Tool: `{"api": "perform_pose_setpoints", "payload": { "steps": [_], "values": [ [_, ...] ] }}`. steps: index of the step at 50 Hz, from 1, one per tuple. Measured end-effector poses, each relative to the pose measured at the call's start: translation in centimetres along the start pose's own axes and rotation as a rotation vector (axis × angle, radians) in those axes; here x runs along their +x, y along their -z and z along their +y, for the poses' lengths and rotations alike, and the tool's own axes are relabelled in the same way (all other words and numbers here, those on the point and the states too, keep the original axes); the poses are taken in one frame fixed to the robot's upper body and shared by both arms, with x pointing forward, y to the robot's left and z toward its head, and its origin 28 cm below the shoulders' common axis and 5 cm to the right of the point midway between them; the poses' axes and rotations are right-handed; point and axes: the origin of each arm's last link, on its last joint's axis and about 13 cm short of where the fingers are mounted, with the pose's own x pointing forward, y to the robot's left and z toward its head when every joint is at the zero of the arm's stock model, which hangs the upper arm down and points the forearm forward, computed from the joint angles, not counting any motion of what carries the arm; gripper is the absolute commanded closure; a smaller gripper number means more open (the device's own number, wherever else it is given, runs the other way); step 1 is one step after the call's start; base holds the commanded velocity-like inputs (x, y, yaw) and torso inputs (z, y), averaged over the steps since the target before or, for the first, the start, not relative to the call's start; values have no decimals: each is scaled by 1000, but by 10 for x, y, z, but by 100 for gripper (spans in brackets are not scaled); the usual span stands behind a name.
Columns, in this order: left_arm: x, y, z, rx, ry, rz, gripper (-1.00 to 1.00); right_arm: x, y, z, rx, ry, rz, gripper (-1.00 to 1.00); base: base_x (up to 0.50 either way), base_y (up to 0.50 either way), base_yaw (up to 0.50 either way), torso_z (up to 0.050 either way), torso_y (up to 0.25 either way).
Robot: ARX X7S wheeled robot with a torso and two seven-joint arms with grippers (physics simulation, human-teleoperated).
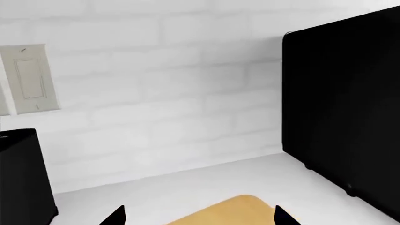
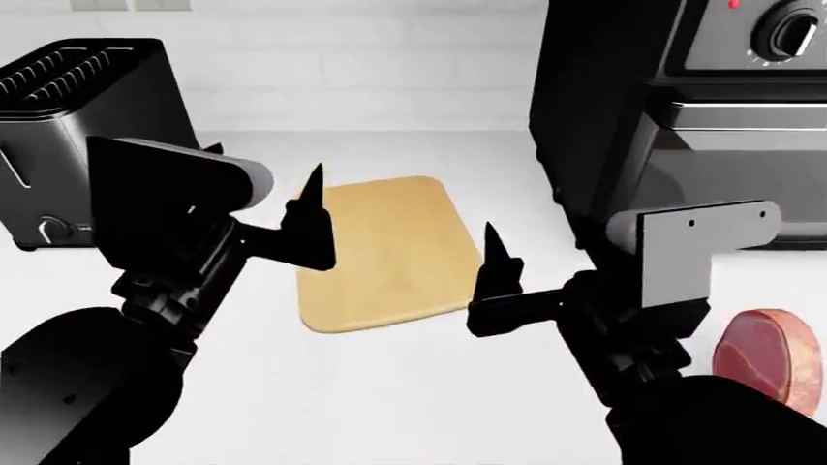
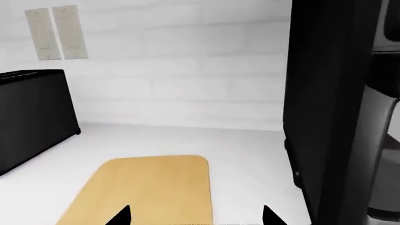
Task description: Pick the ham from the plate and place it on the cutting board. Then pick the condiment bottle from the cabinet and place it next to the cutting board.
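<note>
The cutting board is lying ahead of me on the counter, between the toaster at my left and the oven at my right; the ham is sitting near my right arm.

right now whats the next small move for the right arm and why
Probably swing the right gripper rightward and back toward the ham. Both grippers look open and empty, the cutting board is bare, and the ham sits at the head view's lower right edge, partly behind the right arm, so it is not yet lined up.
</note>
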Motion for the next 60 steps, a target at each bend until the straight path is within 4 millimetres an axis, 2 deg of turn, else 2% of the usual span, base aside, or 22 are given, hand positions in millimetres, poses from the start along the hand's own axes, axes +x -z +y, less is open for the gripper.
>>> {"api": "perform_pose_setpoints", "payload": {
  "steps": [12,29,43,50,60],
  "values": [
    [-2,-16,3,9,18,-2,-100,-16,-18,3,-43,-8,6,-100,0,0,0,0,0],
    [-7,-23,8,27,9,-5,-100,-84,-46,-17,-73,183,-3,-100,0,0,0,0,0],
    [-11,-25,8,37,1,-8,-100,-130,-57,-34,-120,376,34,-100,0,0,0,0,0],
    [-11,-27,7,38,1,-9,-100,-141,-55,-39,-122,426,49,-100,0,0,0,0,0],
    [-11,-28,7,41,2,-9,-100,-143,-44,-44,-96,451,73,-100,0,0,0,0,0]
  ]
}}
